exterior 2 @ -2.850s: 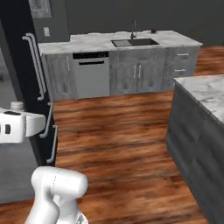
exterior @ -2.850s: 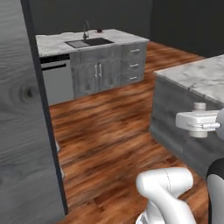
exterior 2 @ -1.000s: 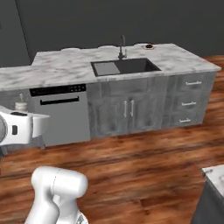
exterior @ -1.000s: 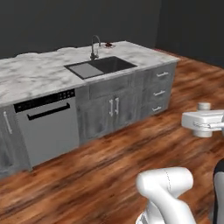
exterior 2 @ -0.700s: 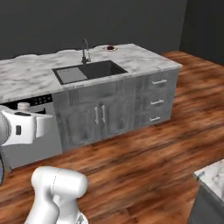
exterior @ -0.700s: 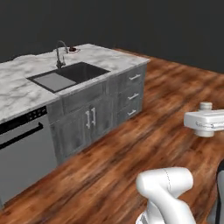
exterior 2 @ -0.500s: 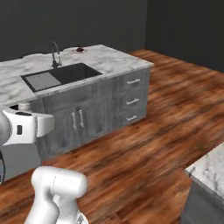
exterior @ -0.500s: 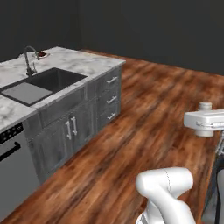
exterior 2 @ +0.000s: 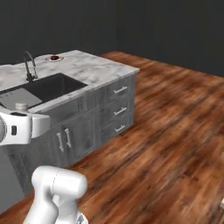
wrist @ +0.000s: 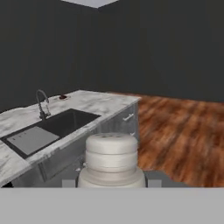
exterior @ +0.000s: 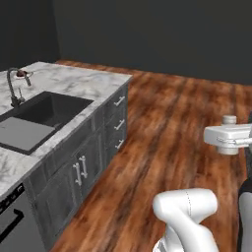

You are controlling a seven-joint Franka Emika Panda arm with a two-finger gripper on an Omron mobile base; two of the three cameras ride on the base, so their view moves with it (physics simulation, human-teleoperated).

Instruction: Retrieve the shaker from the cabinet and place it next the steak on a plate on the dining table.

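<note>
Shaker (wrist: 111, 161): closest to you in the hand view, upright, cap up, carried above the wood floor (exterior: 162, 128).
Gripper (wrist: 111, 183): you have it pinching the shaker low on its body; the fingertips show on either side of it.
Arm (exterior: 229, 138): you see its white hand held level at the right edge of the left base view, shaker cap poking above it.
Tabletop (exterior 2: 94, 68): marbled, ahead to your left, with dark sink (exterior 2: 48, 87) and curved tap (exterior 2: 29, 65).
Plate (exterior 2: 54, 57): far back on the tabletop beyond the tap, steak (exterior 2: 54, 57) lying on it, well apart from the shaker.
</note>
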